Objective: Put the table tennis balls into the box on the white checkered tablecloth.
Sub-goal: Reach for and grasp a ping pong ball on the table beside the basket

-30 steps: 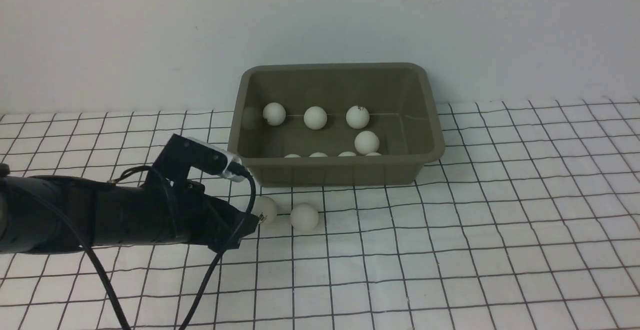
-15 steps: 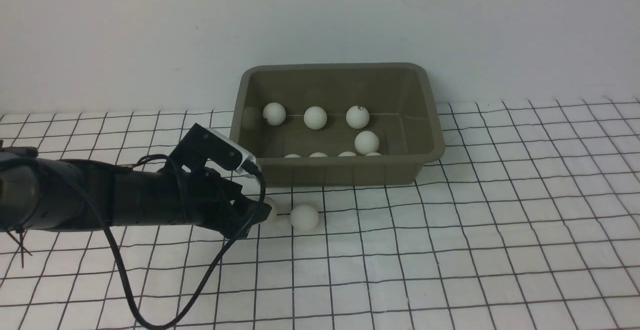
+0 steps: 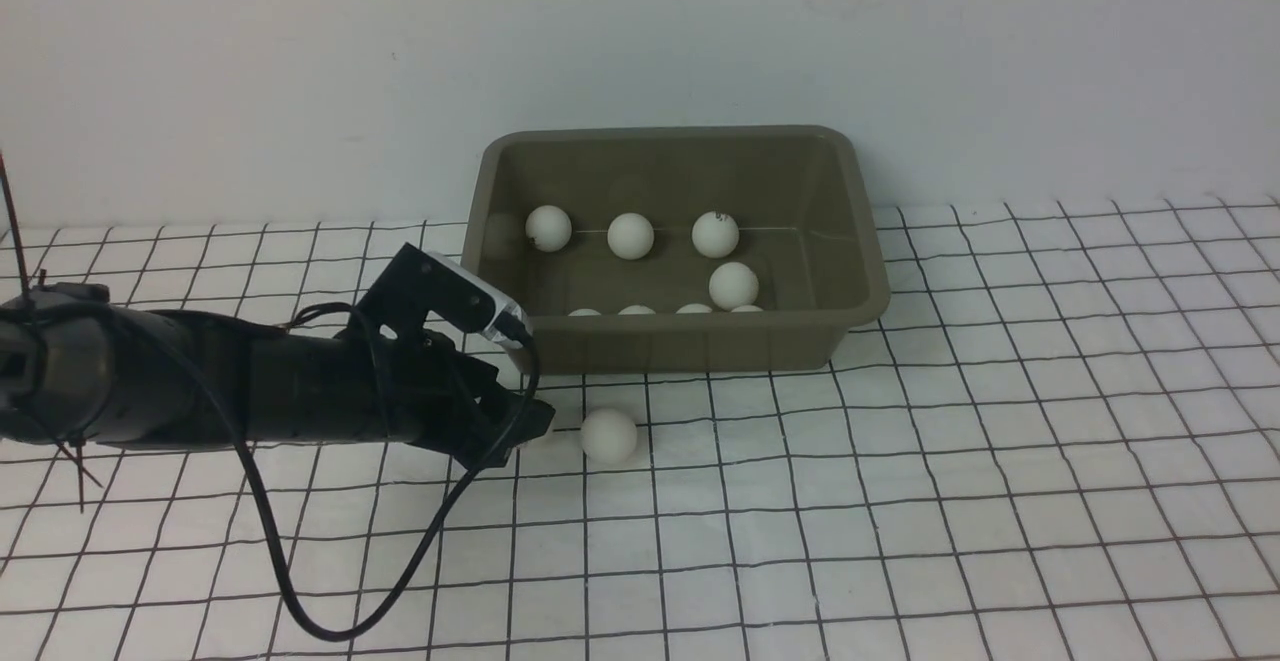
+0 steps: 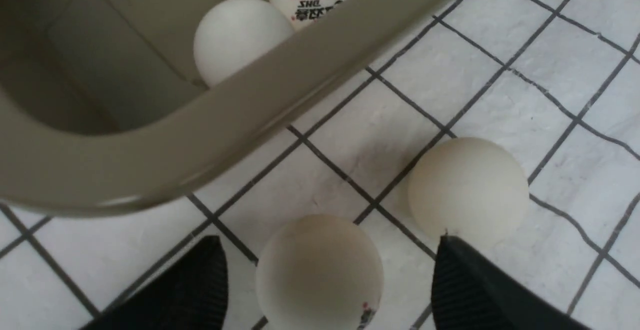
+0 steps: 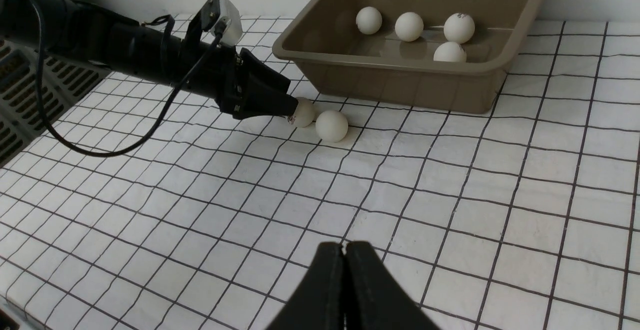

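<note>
My left pincer (image 4: 330, 242) stands open astride one matte white table tennis ball (image 4: 320, 270) on the black-gridded white tablecloth (image 3: 900, 501), just before the olive-grey plastic box (image 3: 680, 343); my right pincer (image 5: 344, 250) is closed.

Seen from the front, the black left gripper (image 3: 535, 423) almost fully hides one small white ball (image 4: 320, 270). Four other white balls (image 3: 636, 310) peek over the near wall of the olive-grey plastic box (image 3: 680, 346), only tops showing. The dark print on a far ball (image 3: 716, 233) is too small to read.
</note>
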`<state>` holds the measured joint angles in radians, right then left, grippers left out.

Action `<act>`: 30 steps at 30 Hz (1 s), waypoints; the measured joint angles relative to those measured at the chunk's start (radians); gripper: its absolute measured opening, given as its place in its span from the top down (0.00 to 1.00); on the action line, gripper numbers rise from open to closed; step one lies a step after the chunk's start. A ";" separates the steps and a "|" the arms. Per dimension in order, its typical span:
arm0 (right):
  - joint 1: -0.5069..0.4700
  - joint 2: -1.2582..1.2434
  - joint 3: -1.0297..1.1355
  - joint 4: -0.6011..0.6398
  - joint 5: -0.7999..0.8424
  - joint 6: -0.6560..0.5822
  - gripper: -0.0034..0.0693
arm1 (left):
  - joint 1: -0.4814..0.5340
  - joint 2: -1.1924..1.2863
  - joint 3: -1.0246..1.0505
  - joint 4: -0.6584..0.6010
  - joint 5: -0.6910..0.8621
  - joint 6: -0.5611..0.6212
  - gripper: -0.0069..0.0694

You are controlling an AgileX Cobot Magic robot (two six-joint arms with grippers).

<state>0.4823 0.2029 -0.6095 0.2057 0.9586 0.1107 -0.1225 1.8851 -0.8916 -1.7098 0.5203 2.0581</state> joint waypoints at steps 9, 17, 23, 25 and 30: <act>0.000 0.000 0.000 -0.003 -0.014 0.000 0.98 | 0.000 0.051 -0.013 -0.001 0.006 0.000 0.26; 0.000 0.000 0.000 -0.003 -0.014 0.000 0.98 | -0.003 0.093 -0.060 -0.001 0.036 -0.001 0.26; 0.000 0.000 0.000 -0.003 -0.015 0.000 0.98 | -0.018 0.099 -0.061 -0.001 -0.004 0.000 0.26; 0.000 0.000 0.000 -0.005 -0.015 0.000 0.98 | -0.018 0.100 -0.061 -0.001 -0.023 0.000 0.27; 0.000 0.000 0.000 -0.005 -0.015 0.000 0.98 | -0.018 0.100 -0.061 -0.001 -0.038 0.000 0.32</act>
<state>0.4823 0.2029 -0.6095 0.2010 0.9431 0.1107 -0.1408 1.9847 -0.9529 -1.7108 0.4821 2.0579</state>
